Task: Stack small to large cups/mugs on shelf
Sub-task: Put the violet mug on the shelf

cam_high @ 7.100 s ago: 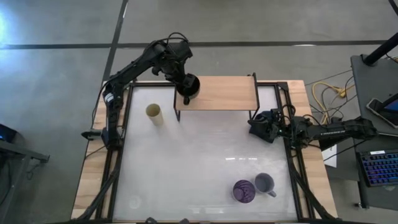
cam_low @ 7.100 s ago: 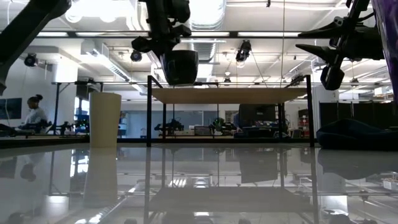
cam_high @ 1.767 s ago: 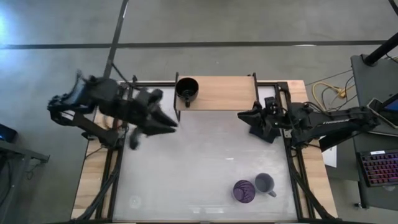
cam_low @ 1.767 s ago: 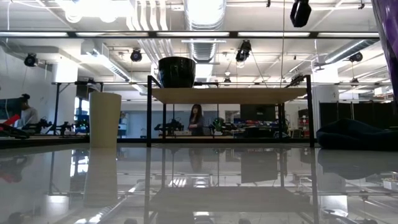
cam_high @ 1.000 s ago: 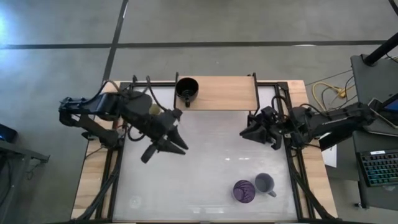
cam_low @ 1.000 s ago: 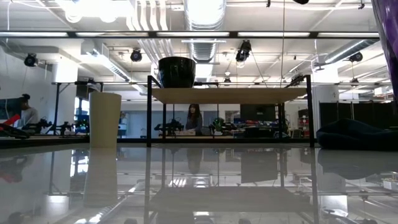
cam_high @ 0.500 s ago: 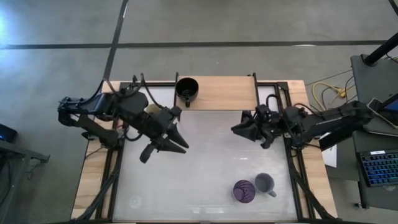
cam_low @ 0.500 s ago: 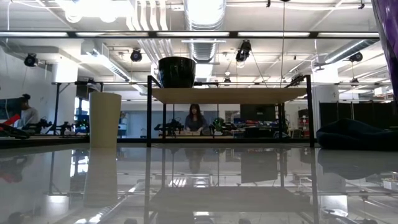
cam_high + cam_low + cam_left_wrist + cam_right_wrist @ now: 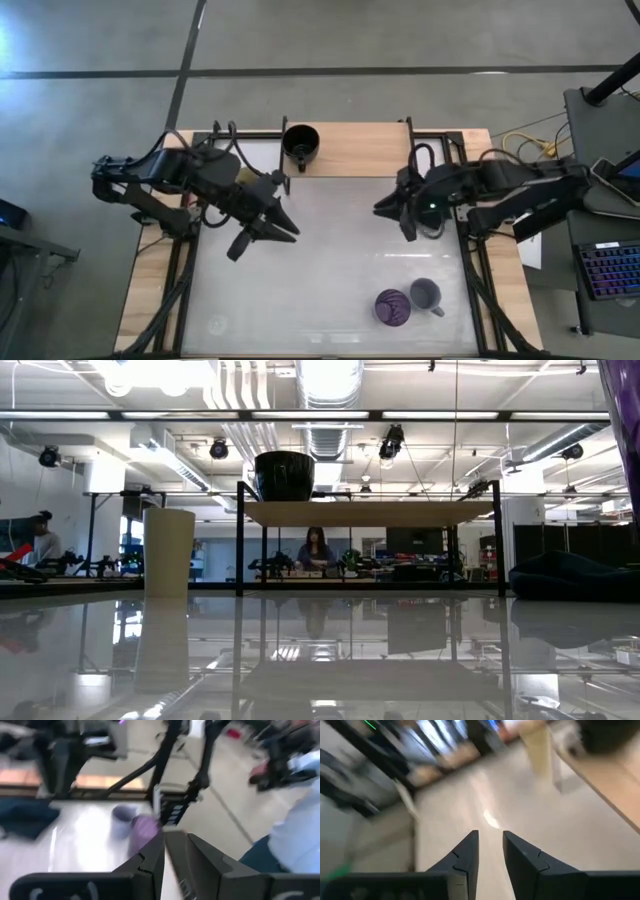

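— On the shelf (image 9: 360, 148), at its left end, sits the black mug (image 9: 300, 143); how will the cream cup (image 9: 168, 552) handle?

— Light, rigid and smooth, I'd judge; grip across its wall. Only the low view shows it whole.

— And the claws?

— Left gripper (image 9: 283, 228) nearly closed, empty; right gripper (image 9: 390, 212) slightly parted, empty.

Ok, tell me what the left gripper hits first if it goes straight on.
Probably the purple tumbler, dead ahead of the left gripper across the tabletop; depth is unclear, so it might touch the tabletop first.
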Controlling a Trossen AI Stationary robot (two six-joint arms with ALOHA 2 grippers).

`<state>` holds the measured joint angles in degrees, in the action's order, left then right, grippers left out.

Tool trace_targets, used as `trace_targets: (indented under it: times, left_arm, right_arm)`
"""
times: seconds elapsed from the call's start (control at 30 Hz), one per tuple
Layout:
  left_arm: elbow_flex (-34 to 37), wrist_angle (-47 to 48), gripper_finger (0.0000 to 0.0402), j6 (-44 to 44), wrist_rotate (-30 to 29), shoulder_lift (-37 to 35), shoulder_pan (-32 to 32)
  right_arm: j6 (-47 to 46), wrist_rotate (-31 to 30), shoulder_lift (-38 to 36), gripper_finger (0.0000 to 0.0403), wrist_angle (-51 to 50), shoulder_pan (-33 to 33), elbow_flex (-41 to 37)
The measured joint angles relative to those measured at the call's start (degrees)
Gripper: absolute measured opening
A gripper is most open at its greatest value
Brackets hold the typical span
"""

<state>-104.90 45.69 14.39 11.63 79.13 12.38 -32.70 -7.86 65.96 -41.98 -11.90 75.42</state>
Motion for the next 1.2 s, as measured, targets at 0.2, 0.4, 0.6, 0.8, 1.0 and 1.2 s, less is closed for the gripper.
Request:
trace_targets:
  times: [0.2,0.4,0.6,0.8,1.0,1.2]
  left_arm:
    - [0.2,5.4,0.0066,-2.0,-3.1,-0.1,0.0]
    - [0.3,8.7,0.0066,-6.4,-6.9,-0.2,0.0]
    - [0.3,9.0,0.0066,-11.4,-5.2,-1.2,0.0]
    - [2.5,10.3,0.0066,-13.3,-2.4,-2.4,-2.3]
    - [9.0,8.8,0.0066,-12.0,0.3,-4.2,-4.8]
    - [15.2,2.2,0.0066,-10.2,3.2,-6.3,-5.8]
  right_arm:
    - [-12.7,-0.3,5.4,0.0082,-28.0,-5.5,12.6]
    - [-35.8,0.3,9.3,0.0082,-44.2,-18.9,13.2]
    - [-69.4,-3.9,11.4,0.0082,-47.7,-36.5,10.9]
    - [-91.3,-4.3,13.7,0.0082,-47.9,-44.5,5.7]
    - [-93.8,-2.3,15.1,0.0082,-44.0,-42.9,2.7]
    - [-94.5,5.0,15.3,0.0082,-36.9,-40.7,-2.7]
